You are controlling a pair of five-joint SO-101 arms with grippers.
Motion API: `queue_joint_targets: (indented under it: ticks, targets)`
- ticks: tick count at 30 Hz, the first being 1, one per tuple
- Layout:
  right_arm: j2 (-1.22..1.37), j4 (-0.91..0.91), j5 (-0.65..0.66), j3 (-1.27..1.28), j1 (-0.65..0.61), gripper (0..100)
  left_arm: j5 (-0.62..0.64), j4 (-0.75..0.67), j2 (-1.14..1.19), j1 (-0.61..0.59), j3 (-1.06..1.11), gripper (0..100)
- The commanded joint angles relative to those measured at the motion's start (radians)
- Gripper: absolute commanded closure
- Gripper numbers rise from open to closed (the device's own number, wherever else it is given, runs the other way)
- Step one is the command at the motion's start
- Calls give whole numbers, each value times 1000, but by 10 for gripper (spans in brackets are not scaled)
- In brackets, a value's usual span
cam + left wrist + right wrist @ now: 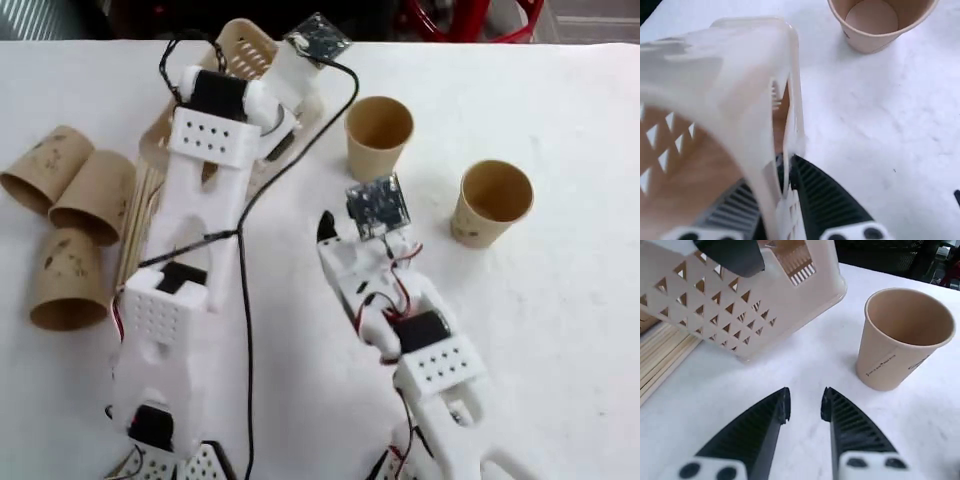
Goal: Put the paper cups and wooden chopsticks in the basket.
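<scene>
Basket (243, 52): pale plastic with triangle cut-outs, held in the left gripper and tilted. Whether its lower edge touches the table cannot be told.
Left gripper (785, 166): closed on the basket's wall, one ribbed dark finger on each side of it.
Right gripper (805, 405): fingers parted by a narrow gap, holding nothing, touching nothing, low over the table.
Paper cups, count: five, none in the basket.
Upright cups: two. One (378, 135) stands just ahead of the right gripper and a little to its right, and just beyond the left gripper past the basket. The other (492, 203) stands well out to the right gripper's right.
Lying cups: three, on their sides in a cluster behind and to the left of the left gripper. Two (45, 165) (95, 195) lie touching side by side. The third (68, 265) lies just behind them, nearer the arm's base.
Wooden chopsticks (138, 225): one loose bundle, the count of sticks not readable. It lies flat behind the left gripper, between the left arm and the lying cups, close under the basket's lower side.
Obstructions: the left arm runs along the bundle and overhangs its inner edge. The basket stands ahead and to the left of the right gripper.
Cable (245, 300): black, trailing from the left gripper's end down between the two arms.
Table (570, 330): white.
</scene>
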Motion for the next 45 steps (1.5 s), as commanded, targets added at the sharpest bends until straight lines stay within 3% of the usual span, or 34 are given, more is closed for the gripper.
queue_joint_targets:
  ticks: [1,5,9,20,23,29,45]
  targets:
    - [-116,4,-6,31,10,886,74,3,-133,-2,95,980]
    - [-205,4,15,68,10,886,190,3,-217,2,215,980]
    - [-246,-2,91,101,4,886,241,3,-300,2,252,980]
    - [-255,-2,91,109,8,886,341,2,-328,70,310,980]
    - [-255,-2,91,109,8,886,341,2,-289,65,311,968]
    - [-254,-2,94,109,8,886,333,-15,-189,65,307,830]
    - [-251,-1,97,110,8,886,203,-2,-189,65,81,825]
